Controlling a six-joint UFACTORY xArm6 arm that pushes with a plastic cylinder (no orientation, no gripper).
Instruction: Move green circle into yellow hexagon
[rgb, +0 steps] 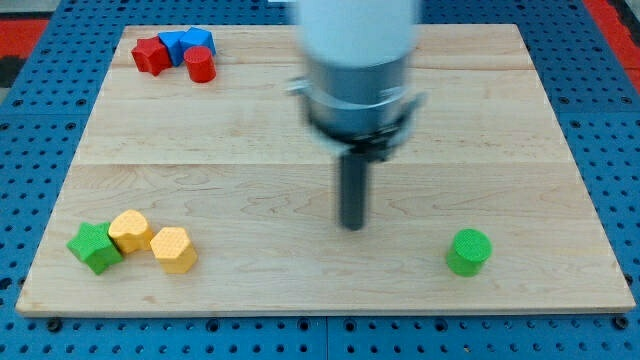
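The wooden board (300, 110) fills most of the view and lies on a blue perforated table (40, 330). Above its middle hangs my arm's white and grey body (358, 60), quite blurred, and from it the dark rod goes down to my tip (351, 226). There is no pincer on this rig, so nothing is clamped or released; the tip touches no block.

The green circle (468, 251) stands alone at about 4 o'clock from my tip, near but apart. The yellow hexagon (174, 250) is well apart at 9 o'clock, touching a second yellow block (130, 231), with a green star (95, 247) just beside that one.

Far at 10 o'clock, a red star-like block (151, 54), a blue block (185, 44) and a red cylinder (200, 64) are clustered together.
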